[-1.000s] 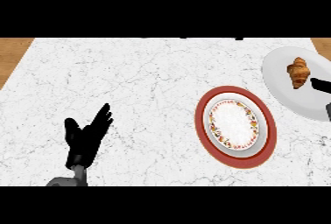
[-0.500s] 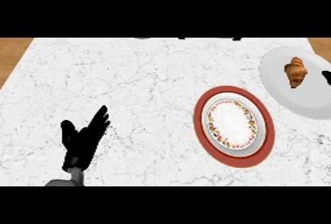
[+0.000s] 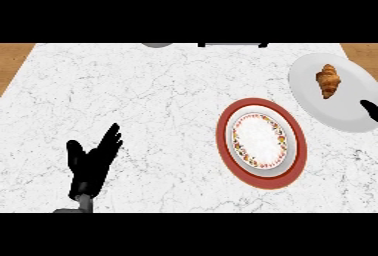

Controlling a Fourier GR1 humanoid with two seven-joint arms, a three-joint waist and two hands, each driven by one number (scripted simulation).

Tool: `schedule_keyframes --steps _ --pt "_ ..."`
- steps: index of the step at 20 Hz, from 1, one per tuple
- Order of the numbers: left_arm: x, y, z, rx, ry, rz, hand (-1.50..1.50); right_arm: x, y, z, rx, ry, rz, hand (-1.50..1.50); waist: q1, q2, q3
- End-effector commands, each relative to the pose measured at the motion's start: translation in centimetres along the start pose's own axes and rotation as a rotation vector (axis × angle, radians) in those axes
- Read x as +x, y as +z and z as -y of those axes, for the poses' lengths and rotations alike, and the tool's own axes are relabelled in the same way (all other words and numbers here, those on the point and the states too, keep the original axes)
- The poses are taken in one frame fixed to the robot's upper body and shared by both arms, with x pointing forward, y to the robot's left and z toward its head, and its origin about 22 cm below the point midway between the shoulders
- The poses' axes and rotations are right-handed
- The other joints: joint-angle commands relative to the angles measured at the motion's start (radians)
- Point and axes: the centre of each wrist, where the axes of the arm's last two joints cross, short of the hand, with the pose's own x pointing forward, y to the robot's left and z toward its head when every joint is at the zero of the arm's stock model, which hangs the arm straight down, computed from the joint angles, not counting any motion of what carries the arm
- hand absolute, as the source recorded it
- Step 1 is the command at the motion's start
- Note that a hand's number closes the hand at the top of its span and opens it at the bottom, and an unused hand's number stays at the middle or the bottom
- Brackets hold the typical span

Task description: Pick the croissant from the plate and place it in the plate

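Head view: white marble counter (image 3: 148,100) with brown wood (image 3: 13,57) past its far corners — croissant (image 3: 328,80) sits on the plain white plate (image 3: 339,112) far right, beside a red-rimmed plate (image 3: 262,182). Left hand (image 3: 90,165) rests low left, fingers straight and apart; right hand (image 3: 368,106) barely pokes in at the right edge — can't tell its grip.

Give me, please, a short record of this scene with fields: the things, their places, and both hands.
croissant: lies on the grey plate
grey plate: far right of the counter
red-rimmed plate: centre-right, no croissant on it
left hand: open, resting at lower left, fingers up
right hand: only a small part shows at the right edge, over the grey plate
counter: white marble
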Motion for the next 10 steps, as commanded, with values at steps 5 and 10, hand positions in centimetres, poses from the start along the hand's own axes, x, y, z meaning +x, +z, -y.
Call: schedule_keyframes --steps 5,10 --pt "-0.3 0.0 -0.8 0.020 0.017 0.006 0.00 -3.5 4.3 2.1 0.181 -0.002 0.010 -1.50 -0.019 -0.009 -0.004" --pt "0.0 1.1 -0.5 0.010 -0.013 0.000 0.00 -4.6 6.4 5.1 0.185 0.088 -0.020 -1.50 -0.014 -0.007 -0.003"
